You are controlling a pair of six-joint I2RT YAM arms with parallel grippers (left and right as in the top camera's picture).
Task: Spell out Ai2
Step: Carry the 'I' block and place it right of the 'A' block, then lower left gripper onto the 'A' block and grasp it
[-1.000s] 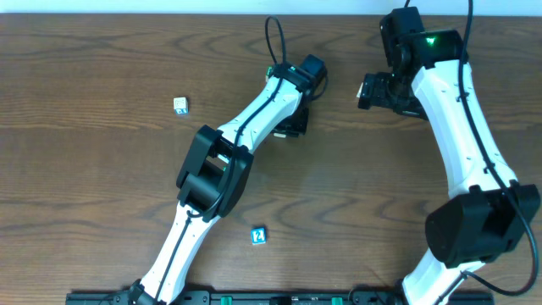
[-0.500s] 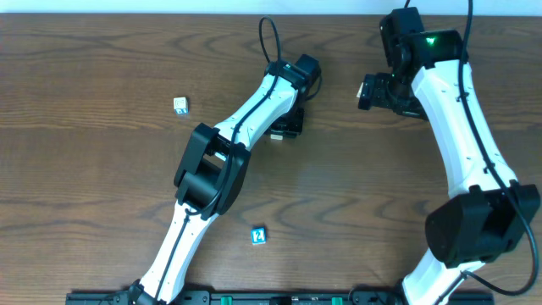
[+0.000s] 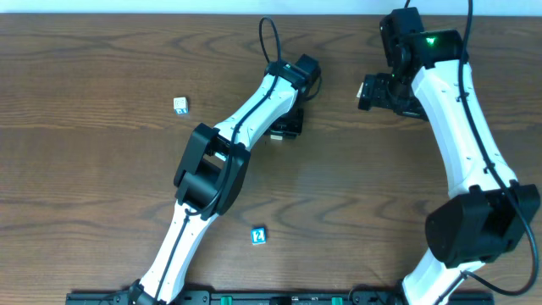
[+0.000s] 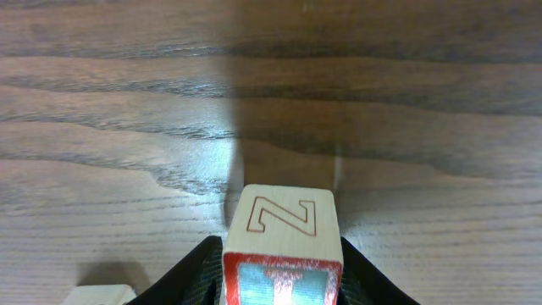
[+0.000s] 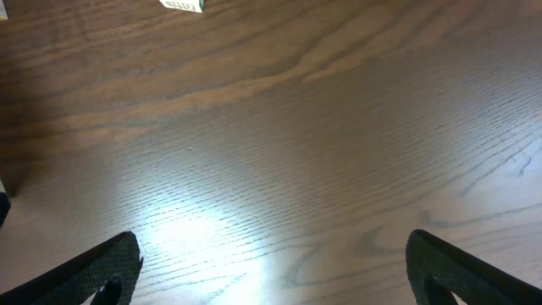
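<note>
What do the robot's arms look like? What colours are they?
Both are white tubes with chunky black joints. The left arm has a black cable looping above its wrist; the right arm has a small green light glowing on its black wrist. The jaws are black.

Blue cube (image 3: pixel 260 235), white 2 facing up, flat on the bench (image 3: pixel 85 169). Far beyond it, white cube (image 4: pixel 282 246), red letter on top, upright, pinched between left fingers (image 4: pixel 201 275).

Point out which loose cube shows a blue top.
The cube marked 2, lower centre in the overhead view; the other cube, upper left, looks whitish.
</note>
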